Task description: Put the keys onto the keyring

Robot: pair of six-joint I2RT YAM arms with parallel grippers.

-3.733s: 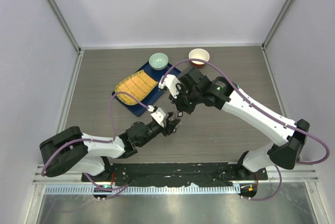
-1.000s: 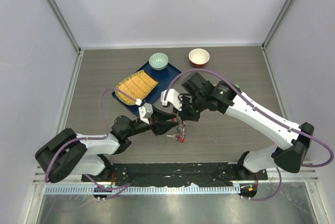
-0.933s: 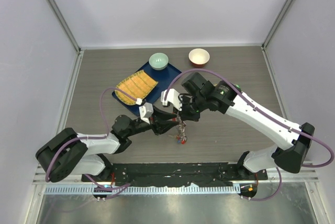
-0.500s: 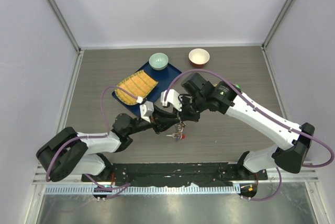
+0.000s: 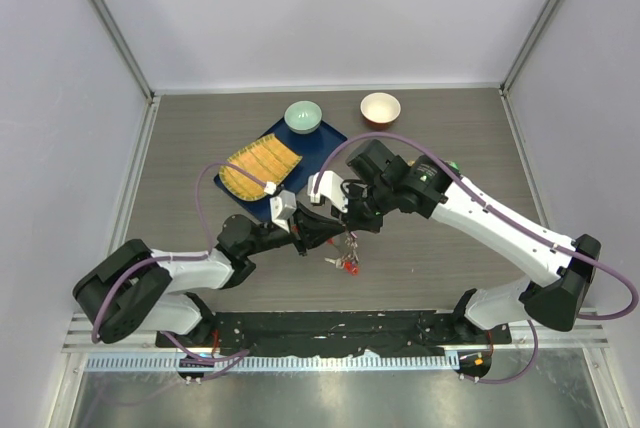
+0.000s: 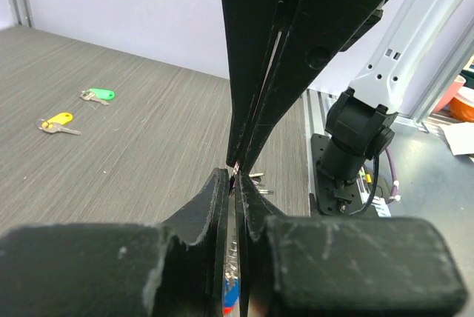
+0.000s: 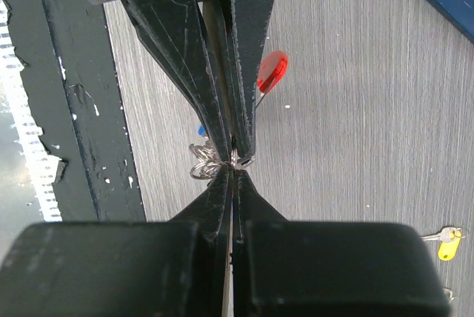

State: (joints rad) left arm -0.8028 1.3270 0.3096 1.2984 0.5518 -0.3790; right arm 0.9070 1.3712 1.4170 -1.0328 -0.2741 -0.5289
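Observation:
The keyring [image 5: 346, 260] hangs over the table's middle, a silver bunch with a red tag [image 7: 272, 71] and a blue one [image 6: 232, 295]. My right gripper [image 7: 234, 164] is shut on its silver rings [image 7: 203, 160] from above. My left gripper [image 6: 236, 177] meets it tip to tip, shut on a thin metal part of the same bunch. In the top view both grippers, left [image 5: 334, 234] and right [image 5: 350, 227], touch just above the bunch. Two keys lie loose on the table beyond: a green-headed one [image 6: 98, 95] and a yellow-headed one [image 6: 58, 122] [image 7: 445, 240].
A blue tray [image 5: 324, 138] with a yellow mat [image 5: 258, 164] and a green bowl [image 5: 303, 116] lies at the back left. An orange-and-white bowl [image 5: 380, 107] stands at the back centre. The right arm's base [image 6: 355, 139] is at the near edge.
My left gripper's jaws have closed onto the keyring, and it has edged right against the right gripper's tips. The right gripper has stayed shut but moved a little toward the near edge.

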